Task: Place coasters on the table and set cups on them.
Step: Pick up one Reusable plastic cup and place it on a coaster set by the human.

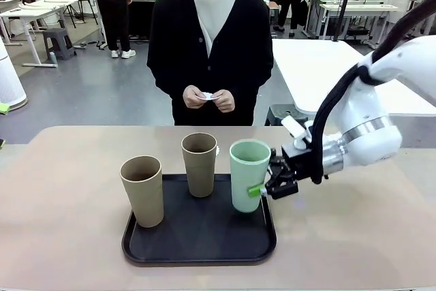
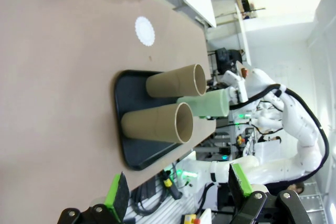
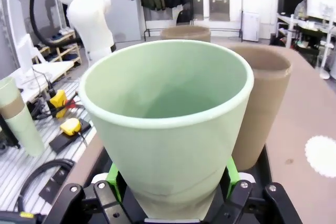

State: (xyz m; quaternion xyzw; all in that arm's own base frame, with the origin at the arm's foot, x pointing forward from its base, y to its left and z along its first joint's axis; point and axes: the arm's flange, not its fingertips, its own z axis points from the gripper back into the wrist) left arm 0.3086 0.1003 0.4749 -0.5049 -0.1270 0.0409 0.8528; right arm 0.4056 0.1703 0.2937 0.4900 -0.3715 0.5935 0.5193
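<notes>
**A:** Where is the green cup (image 1: 249, 175)?

**B:** Upright at the right edge of the black tray (image 1: 197, 253). The right gripper (image 1: 258, 189) is clamped on it low down, a green pad on either side of the base (I can't tell whether the bottom touches the tray).

**A:** What is next to it?

**B:** A tan cup (image 1: 199, 165) stands just to its left, toward the tray's far edge, with a narrow gap between them. The other tan cup (image 1: 143, 189) stands by the middle of the tray's left edge, well apart.

**A:** Any coaster down?

**B:** One white coaster (image 2: 145, 30) lies flat on the counter (image 1: 68, 189), past the tray's far edge on the person's side. It touches nothing.

**A:** How much room is there to move?

**B:** Plenty. The counter is bare to the left and right of the tray. The left gripper (image 2: 178, 187) is spread wide with nothing between its fingers, well apart from the tray. The person's hands (image 1: 208, 98) are together beyond the far edge, holding something small and white.
</notes>
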